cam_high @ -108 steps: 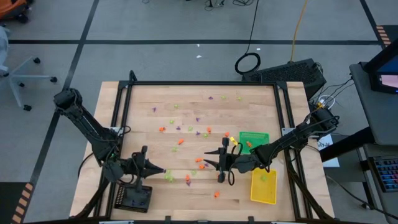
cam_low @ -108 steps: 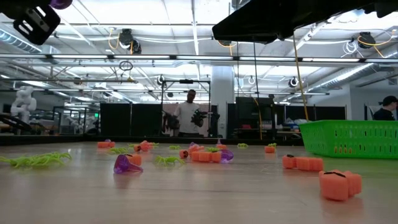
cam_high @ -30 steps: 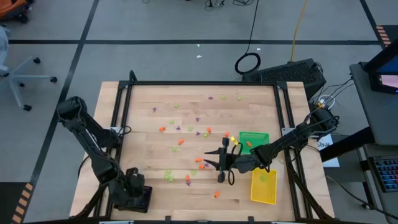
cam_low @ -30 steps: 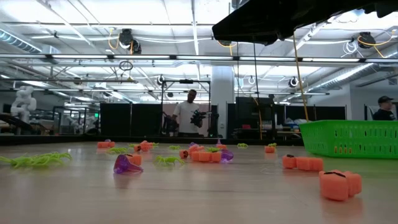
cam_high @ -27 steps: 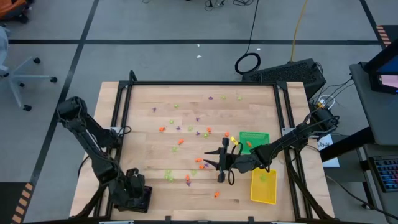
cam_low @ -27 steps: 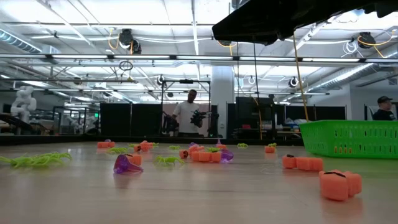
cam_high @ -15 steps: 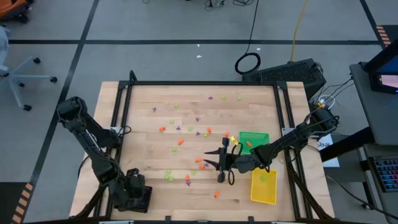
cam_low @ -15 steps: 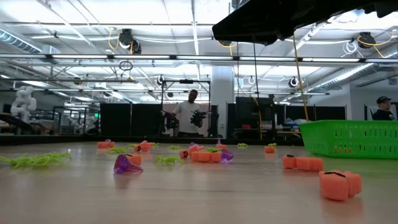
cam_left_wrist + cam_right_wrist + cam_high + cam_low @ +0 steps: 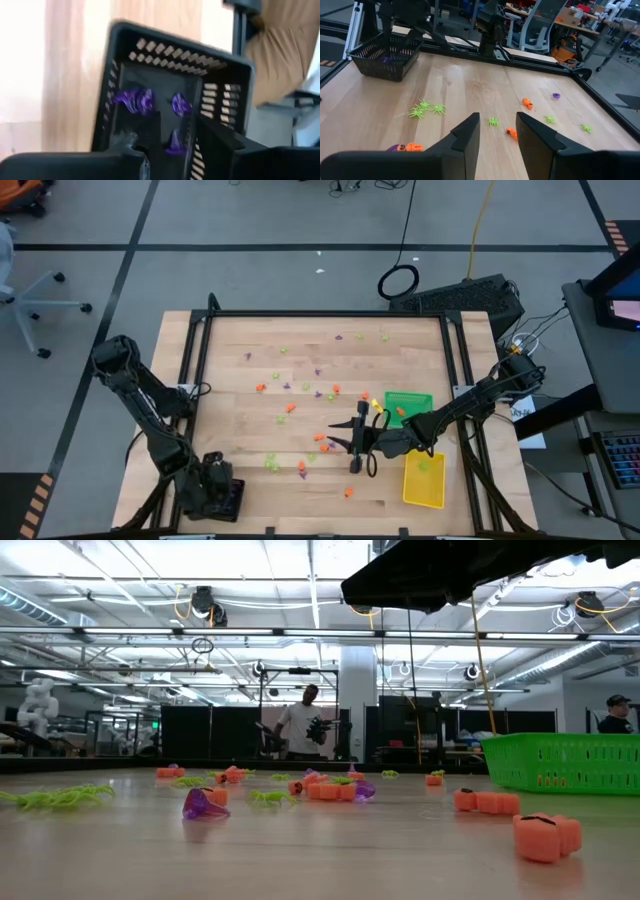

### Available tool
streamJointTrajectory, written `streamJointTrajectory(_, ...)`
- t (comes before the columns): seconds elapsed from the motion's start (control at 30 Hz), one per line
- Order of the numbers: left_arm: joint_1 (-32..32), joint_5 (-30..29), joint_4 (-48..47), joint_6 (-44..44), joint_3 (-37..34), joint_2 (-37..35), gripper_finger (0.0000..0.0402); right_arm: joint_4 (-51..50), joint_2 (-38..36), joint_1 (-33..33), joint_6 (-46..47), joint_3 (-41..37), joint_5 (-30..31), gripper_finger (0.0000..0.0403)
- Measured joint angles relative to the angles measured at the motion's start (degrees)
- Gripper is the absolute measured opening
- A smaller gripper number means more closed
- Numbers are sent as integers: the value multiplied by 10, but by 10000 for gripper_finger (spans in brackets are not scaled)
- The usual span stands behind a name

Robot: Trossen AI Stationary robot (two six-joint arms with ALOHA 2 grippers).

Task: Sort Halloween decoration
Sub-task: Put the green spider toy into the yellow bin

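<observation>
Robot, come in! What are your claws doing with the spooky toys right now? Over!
Left gripper open above black basket, purple trinkets inside. Right gripper open, empty, hovering mid-table. Orange trinkets and green spiders unsorted. Nothing blocking.

The pale wooden table top (image 9: pixel 400 350) shows smooth, lightly glossy planks with fine grain. The black plastic lattice basket (image 9: pixel 170 95) looks matt; the translucent purple plastic trinkets (image 9: pixel 135 100) inside gleam. The green plastic mesh tray (image 9: pixel 565 762) has a slight sheen. The orange plastic pieces (image 9: pixel 540 837) look matt.

Bare wood between scattered trinkets (image 9: pixel 289 408); black basket (image 9: pixel 228 502), green tray (image 9: pixel 410 399), yellow tray (image 9: pixel 424 482) at the edges.
</observation>
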Motion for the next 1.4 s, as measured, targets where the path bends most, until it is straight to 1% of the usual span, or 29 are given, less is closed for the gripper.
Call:
streamJointTrajectory(0.1, 0, 15, 2, -1, 1, -2, 127, -2, 0, 0, 23, 0, 1, 116)
streamJointTrajectory(0.2, 0, 14, -2, -2, 14, -4, 127, -7, 0, -5, 41, 0, 2, 116)
streamJointTrajectory(0.3, 0, -3, -7, 17, 36, -4, 127, -24, 0, -14, 67, 0, 2, 116)
streamJointTrajectory(0.47, 0, -47, -48, 87, 78, -5, 120, -70, 0, -32, 108, 0, 1, 116)
streamJointTrajectory(0.53, 4, -69, -70, 119, 92, -5, 117, -84, 0, -40, 115, 1, -2, 116)
streamJointTrajectory(0.6, 10, -96, -85, 152, 104, -5, 116, -121, 0, -48, 120, 14, -20, 116)
streamJointTrajectory(0.63, 13, -110, -91, 170, 109, -5, 116, -144, 0, -53, 126, 27, -30, 116)
streamJointTrajectory(0.73, 26, -163, -96, 234, 113, -5, 116, -248, 0, -67, 143, 75, -29, 116)
streamJointTrajectory(0.83, 44, -236, -95, 282, 113, -5, 116, -355, 3, -83, 150, 120, -30, 116)
streamJointTrajectory(0.93, 65, -320, -94, 316, 113, -5, 116, -420, 3, -100, 145, 144, -31, 116)
streamJointTrajectory(1.03, 85, -391, -84, 357, 113, -5, 116, -445, 4, -121, 126, 144, -68, 116)
streamJointTrajectory(1.13, 109, -429, -61, 426, 113, -5, 116, -438, 16, -145, 122, 144, -106, 116)
streamJointTrajectory(1.23, 133, -449, -36, 457, 113, -5, 116, -436, 42, -167, 120, 144, -130, 116)
streamJointTrajectory(1.4, 168, -451, -23, 465, 110, -5, 116, -424, 92, -196, 115, 143, -151, 116)
